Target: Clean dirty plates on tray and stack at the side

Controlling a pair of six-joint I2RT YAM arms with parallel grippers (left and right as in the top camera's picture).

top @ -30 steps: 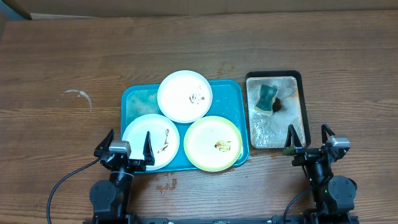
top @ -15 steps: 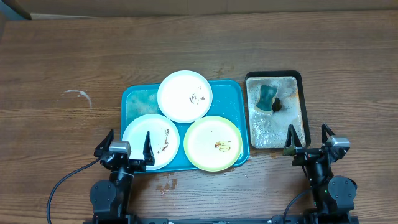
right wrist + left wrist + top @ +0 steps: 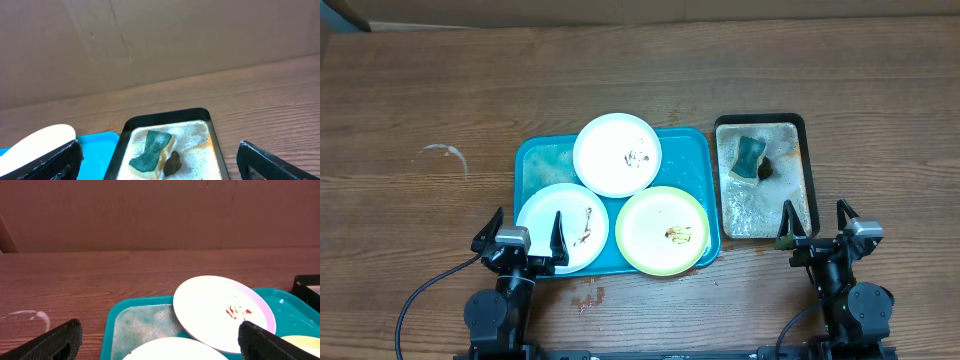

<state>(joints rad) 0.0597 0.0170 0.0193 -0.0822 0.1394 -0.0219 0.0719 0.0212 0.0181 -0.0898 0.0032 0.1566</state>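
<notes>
Tray: the large teal-blue rectangular plastic tray (image 3: 535, 160) lies on the brown wooden table (image 3: 440, 90), toward its near edge, with a foamy film in its far-left corner.
Plate 1: a white round shallow plate (image 3: 617, 154) sits at the tray's far middle, with a small brown smear right of its centre.
Plate 2: a second white round plate (image 3: 562, 227) covers the tray's near-left corner and has a brown streak on its right side.
Plate 3: a pale yellow-green round plate (image 3: 663, 230) sits near-right, just beside the other 2, with a brown smear near its centre.
Black tray: a smaller black rectangular tray (image 3: 806, 170) lies just right of the teal one. It holds foamy water, a green sponge (image 3: 750, 155) and a small dark lump (image 3: 766, 168) beside the sponge.
Left gripper (image 3: 525, 232): fingers spread wide, empty, at plate 2's near rim.
Right gripper (image 3: 815, 228): fingers spread wide, holding nothing, just before the black tray's near-right corner.
</notes>
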